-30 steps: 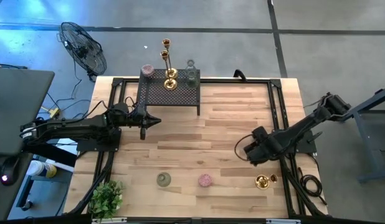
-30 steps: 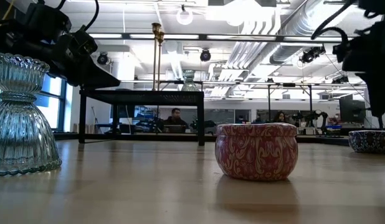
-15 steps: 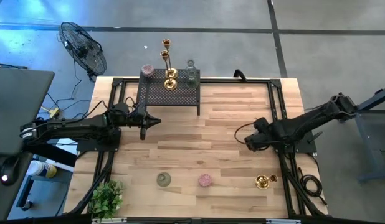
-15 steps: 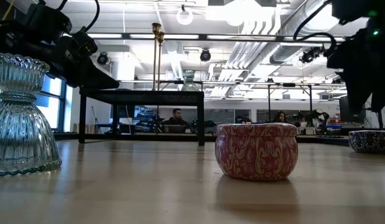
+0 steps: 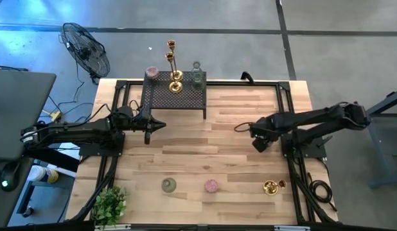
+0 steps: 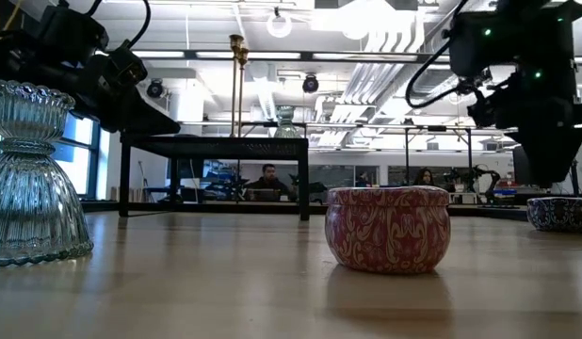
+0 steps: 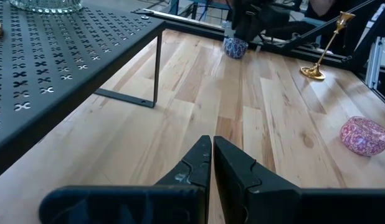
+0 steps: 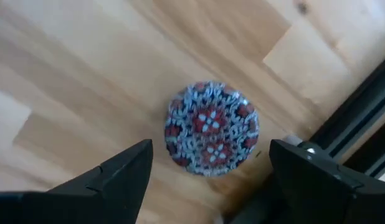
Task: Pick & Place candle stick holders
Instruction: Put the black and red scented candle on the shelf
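The pale plank table (image 5: 205, 160) lay largely bare across its middle, its edges lined by black rails. No writing could be read anywhere. At the far edge, the black perforated metal rack (image 5: 175, 96) carried slim gold candlesticks (image 5: 175, 74). The right gripper (image 8: 208, 168) hung spread wide over a round blue-and-red patterned holder (image 8: 211, 127). The left gripper (image 7: 212, 162) waited pinched shut beside the rack. A ribbed glass holder (image 5: 168, 185), a pink round holder (image 5: 212, 186) and a gold holder (image 5: 270, 187) stood along the near edge.

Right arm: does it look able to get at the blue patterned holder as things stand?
Probably yes. The right gripper hangs open straight over the blue holder, a finger to each side, with nothing between them. The black frame rail sits near it and might crowd one finger.
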Action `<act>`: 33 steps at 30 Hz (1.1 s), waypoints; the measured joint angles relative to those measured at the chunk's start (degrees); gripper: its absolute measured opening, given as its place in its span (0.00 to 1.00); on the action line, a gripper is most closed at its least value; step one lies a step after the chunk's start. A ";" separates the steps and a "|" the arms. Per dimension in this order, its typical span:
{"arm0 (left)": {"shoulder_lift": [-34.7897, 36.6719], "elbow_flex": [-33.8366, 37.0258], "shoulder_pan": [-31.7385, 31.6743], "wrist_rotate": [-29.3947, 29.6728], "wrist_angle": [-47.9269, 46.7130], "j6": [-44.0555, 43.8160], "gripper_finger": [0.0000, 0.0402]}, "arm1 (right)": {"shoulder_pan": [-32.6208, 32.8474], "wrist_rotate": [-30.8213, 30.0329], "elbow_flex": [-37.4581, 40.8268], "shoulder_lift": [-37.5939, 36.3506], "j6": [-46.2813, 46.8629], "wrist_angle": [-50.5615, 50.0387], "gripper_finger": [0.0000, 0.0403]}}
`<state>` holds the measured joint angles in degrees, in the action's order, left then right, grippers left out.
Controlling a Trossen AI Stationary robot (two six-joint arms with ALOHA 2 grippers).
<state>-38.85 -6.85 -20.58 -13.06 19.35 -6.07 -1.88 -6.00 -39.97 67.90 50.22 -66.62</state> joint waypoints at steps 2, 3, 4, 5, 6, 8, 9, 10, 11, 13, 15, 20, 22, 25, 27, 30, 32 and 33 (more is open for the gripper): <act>0.00 0.00 -0.01 0.01 0.01 0.00 0.03 | -1.94 2.22 0.00 0.00 -2.18 -0.02 0.77; 0.00 0.00 0.00 0.00 0.00 0.00 0.03 | -2.74 2.59 0.00 0.00 -2.46 -0.22 0.75; 0.00 0.00 0.00 0.00 0.00 0.00 0.03 | -3.36 2.50 0.00 0.00 -2.50 -0.65 0.72; 0.00 0.00 0.00 0.00 0.00 0.00 0.03 | -3.88 2.09 0.00 0.00 -2.52 -1.17 0.68; 0.00 0.00 0.00 0.01 0.00 0.00 0.03 | -4.23 1.73 -0.04 0.00 -2.45 -1.90 0.63; 0.00 0.00 0.00 0.02 0.02 0.00 0.03 | -5.04 0.99 -0.50 0.01 -2.41 -4.04 0.50; 0.00 0.00 -0.01 0.06 0.02 0.00 0.03 | -5.42 0.63 -1.01 0.00 -2.35 -5.34 0.43; 0.00 0.00 -0.02 0.11 0.02 0.00 0.03 | -5.79 0.36 -1.63 0.01 -2.09 -6.63 0.35; 0.00 0.00 -0.02 0.11 0.02 0.00 0.03 | -6.18 0.13 -2.20 0.00 -1.81 -7.79 0.26; 0.00 0.00 -0.02 0.13 0.09 0.00 0.03 | -7.02 -0.11 -2.99 0.00 -1.85 -9.57 0.10; 0.00 0.00 -0.01 0.13 0.07 0.00 0.03 | -7.95 0.21 -3.04 0.03 -2.28 -9.70 0.03; 0.00 0.00 0.00 0.15 0.02 0.00 0.03 | -10.59 0.33 -2.99 2.84 -2.63 -9.93 0.07; 0.00 0.00 0.00 0.15 -0.02 0.00 0.03 | -12.00 -0.45 -2.99 4.99 -2.93 -10.22 0.03; 0.00 0.00 0.00 0.17 -0.09 0.00 0.03 | -14.19 -0.20 -2.99 8.58 -5.42 -10.33 0.01; 0.00 0.00 0.00 0.17 -0.34 0.00 0.03 | -15.45 0.48 -2.99 11.19 -7.35 -10.03 0.02; 0.00 0.00 0.00 0.17 -0.32 0.00 0.03 | -16.81 1.30 -2.99 14.63 -10.05 -10.02 0.01; 0.00 0.00 -0.02 0.20 -0.31 0.00 0.03 | -17.18 2.46 -2.99 16.05 -11.56 -9.47 0.00; 0.00 0.00 0.00 0.22 -0.31 0.00 0.03 | -17.30 3.30 -2.99 16.42 -12.13 -8.92 0.01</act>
<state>-38.85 -6.85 -20.58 -12.84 19.05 -6.07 -19.18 -2.70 -42.96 84.32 38.09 -75.54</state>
